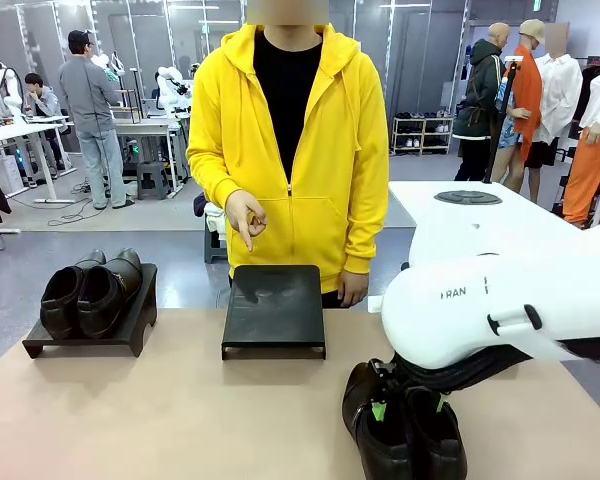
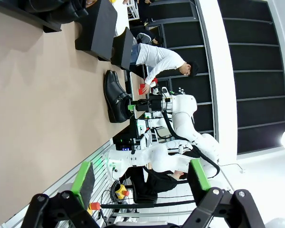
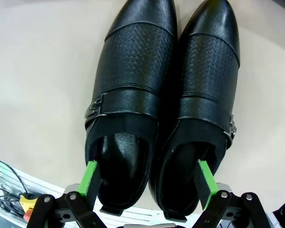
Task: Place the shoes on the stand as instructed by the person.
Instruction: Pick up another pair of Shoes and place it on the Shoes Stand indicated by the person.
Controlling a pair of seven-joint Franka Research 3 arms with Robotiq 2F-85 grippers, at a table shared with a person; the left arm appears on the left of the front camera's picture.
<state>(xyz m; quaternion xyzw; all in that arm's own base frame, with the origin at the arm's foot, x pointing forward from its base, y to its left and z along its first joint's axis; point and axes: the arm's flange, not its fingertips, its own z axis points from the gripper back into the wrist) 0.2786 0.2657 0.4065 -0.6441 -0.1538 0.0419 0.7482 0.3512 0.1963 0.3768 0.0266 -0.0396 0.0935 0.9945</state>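
A: How many shoes do we count?
B: Four, in two pairs. The dark pair sits on the left stand. The black pair sits on the table, under the right arm.
A: And how many stands?
B: Three. The person points one hand down at the middle stand.
A: Can we read any writing?
B: Only "FRAN" on the right arm.
A: And the grippers?
B: The right gripper is spread wide, one green pad at each of the black pair's heel openings. We cannot tell if they touch. The left gripper is spread too, with nothing between its fingers.
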